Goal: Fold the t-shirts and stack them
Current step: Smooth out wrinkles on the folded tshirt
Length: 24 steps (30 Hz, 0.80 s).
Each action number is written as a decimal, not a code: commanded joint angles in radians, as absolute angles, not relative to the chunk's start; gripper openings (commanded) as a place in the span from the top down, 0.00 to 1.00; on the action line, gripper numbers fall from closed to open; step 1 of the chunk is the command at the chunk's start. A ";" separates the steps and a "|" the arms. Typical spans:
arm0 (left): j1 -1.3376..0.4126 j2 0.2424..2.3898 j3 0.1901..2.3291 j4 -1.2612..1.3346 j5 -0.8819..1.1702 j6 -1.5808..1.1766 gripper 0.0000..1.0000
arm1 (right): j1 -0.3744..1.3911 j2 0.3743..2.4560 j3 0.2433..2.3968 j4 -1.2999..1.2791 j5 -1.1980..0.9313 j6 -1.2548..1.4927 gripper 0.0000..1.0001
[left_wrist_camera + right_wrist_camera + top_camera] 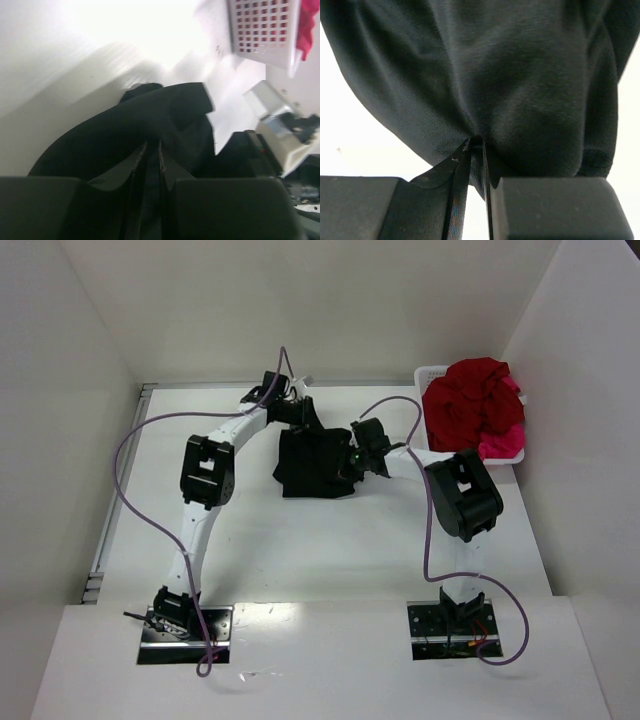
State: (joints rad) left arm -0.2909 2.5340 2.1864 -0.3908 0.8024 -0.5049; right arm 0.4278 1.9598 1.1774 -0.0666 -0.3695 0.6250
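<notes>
Clutter around the arms: what is seen?

A white basket (430, 375) is set at the table's (300, 550) far right corner, and a dark red t-shirt (465, 400) and a pink t-shirt (500, 445) are heaped in it. Purple cables (125, 480) are looped beside both arms.

Is anything found in the way?

Nothing is seen between the grippers and the cloth. The basket is kept well apart from the left arm, just beyond the right arm's elbow.

Where is the black t-shirt (315, 465) located?

It is bunched at the middle of the table, between the two wrists. Whether its lower edge is rested on the table cannot be told.

How is it held?

The left gripper (152, 147) is pressed together on a fold at the shirt's far side, with cloth caught between the fingers. The right gripper (477, 145) is likewise pinched on a fold at the shirt's right side, and the cloth is draped directly ahead of its fingertips.
</notes>
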 commanded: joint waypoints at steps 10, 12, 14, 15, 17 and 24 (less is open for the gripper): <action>-0.275 2.585 2.221 -0.405 0.736 -0.509 0.77 | 0.422 1.755 1.026 -0.081 -0.204 0.669 0.76; -0.252 2.585 2.232 -0.405 0.755 -0.509 0.76 | 0.411 1.705 1.013 -0.081 -0.192 0.678 0.73; -0.242 2.585 2.243 -0.405 0.764 -0.509 0.76 | 0.402 1.668 0.999 -0.092 -0.192 0.701 0.70; -0.242 2.585 2.243 -0.405 0.764 -0.500 0.76 | 0.402 1.631 0.986 -0.092 -0.181 0.701 0.68; -0.242 2.585 2.243 -0.419 0.764 -0.489 0.76 | 0.391 1.600 0.977 -0.083 -0.172 0.710 0.67; -0.233 2.363 2.076 -0.433 0.724 -0.431 0.69 | 0.360 1.627 1.087 -0.072 -0.147 0.677 0.65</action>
